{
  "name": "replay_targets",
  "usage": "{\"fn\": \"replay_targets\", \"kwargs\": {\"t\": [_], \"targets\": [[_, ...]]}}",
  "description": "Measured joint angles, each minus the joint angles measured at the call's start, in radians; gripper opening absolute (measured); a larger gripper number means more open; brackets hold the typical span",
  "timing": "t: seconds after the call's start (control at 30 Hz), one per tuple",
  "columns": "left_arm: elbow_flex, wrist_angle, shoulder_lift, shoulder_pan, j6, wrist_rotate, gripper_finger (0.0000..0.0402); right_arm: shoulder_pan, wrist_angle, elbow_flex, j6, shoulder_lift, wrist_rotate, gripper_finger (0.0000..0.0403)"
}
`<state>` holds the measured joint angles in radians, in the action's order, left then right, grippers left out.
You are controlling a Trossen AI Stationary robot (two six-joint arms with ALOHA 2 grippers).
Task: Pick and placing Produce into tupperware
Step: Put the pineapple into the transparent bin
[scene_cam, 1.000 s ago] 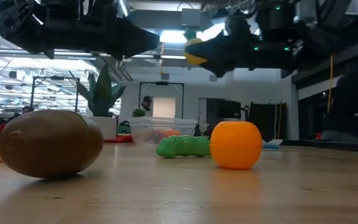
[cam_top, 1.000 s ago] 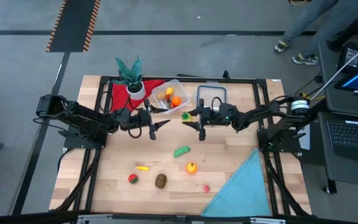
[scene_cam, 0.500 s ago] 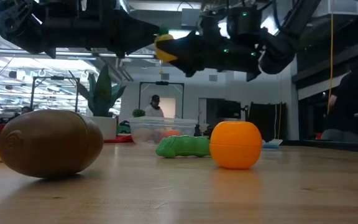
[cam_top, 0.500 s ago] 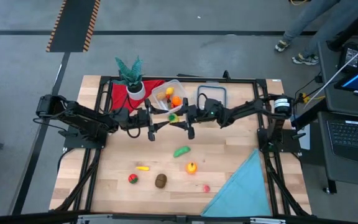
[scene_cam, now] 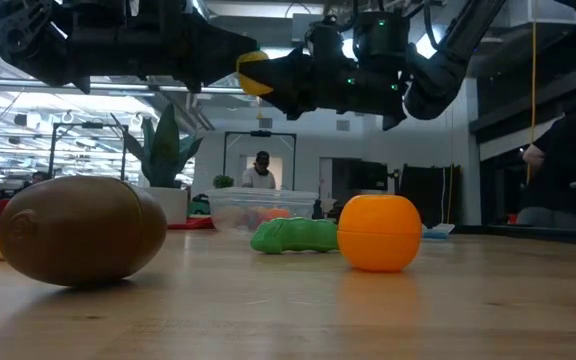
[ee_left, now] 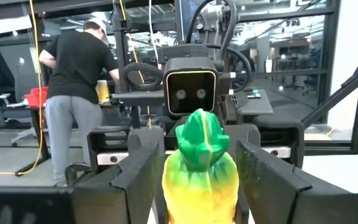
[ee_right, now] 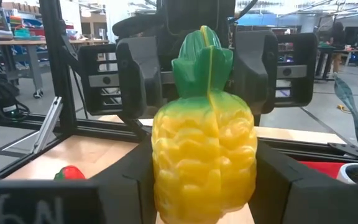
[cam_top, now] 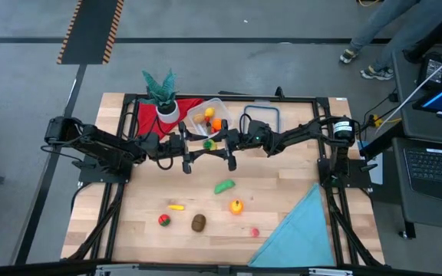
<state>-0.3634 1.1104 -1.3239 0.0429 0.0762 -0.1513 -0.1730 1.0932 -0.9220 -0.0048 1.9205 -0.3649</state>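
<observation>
A toy pineapple (cam_top: 211,143), yellow with a green crown, hangs high over the table just in front of the clear tupperware (cam_top: 209,119), which holds orange and yellow produce. My right gripper (cam_top: 221,146) is shut on the pineapple (ee_right: 204,137). My left gripper (cam_top: 193,148) faces it from the left, open. Its fingers (ee_left: 135,180) stand on either side of the pineapple (ee_left: 199,168). Several more produce pieces lie on the near half of the table, among them a green one (cam_top: 223,186), an orange one (cam_top: 237,206) and a brown one (cam_top: 199,222). My right gripper pinches the pineapple's yellow body (ee_right: 161,163) by its two sides between its fingers (ee_right: 129,190). The fingers come level from the table's right side. The pineapple stands upright, crown up, clear of the table. My left gripper's fingers are close beside the body; whether they touch it I cannot tell.
A flat clear lid (cam_top: 261,119) lies right of the tupperware. A potted plant (cam_top: 163,96) stands on a red cloth (cam_top: 148,115) at the far left. A blue cloth (cam_top: 301,230) covers the near right corner. A person (ee_left: 76,93) stands beyond the table.
My right gripper has carried the pineapple level toward the table's left edge, up to my left gripper, most of the way in the first half second. The pineapple stays upright and clear of the table.
</observation>
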Motion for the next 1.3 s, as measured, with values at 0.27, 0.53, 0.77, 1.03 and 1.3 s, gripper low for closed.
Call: {"fn": "replay_targets", "kwargs": {"t": [0.27, 0.53, 0.77, 1.03, 1.3], "targets": [[-0.009, -0.015, 0.0, 0.0, -0.023, 0.0, 0.0188, 0.0, 0.001, 0.0, -0.003, 0.0, 0.001, 0.0176], [-0.085, -0.148, 0.001, 0.0, -0.005, -0.002, 0.0162, 0.0, -0.004, 0.001, -0.002, 0.0, 0.0, 0.0175], [-0.085, -0.151, 0.001, 0.0, 0.004, -0.002, 0.0142, 0.0, -0.008, 0.001, -0.002, 0.0, 0.0, 0.0175], [-0.085, -0.171, 0.002, 0.0, 0.004, -0.002, 0.012, 0.0, -0.012, 0.002, -0.003, 0.001, 0.0, 0.0175], [-0.085, -0.184, 0.002, 0.0, 0.005, -0.006, 0.0096, 0.0, -0.006, 0.003, -0.004, 0.001, 0.003, 0.0175]]}}
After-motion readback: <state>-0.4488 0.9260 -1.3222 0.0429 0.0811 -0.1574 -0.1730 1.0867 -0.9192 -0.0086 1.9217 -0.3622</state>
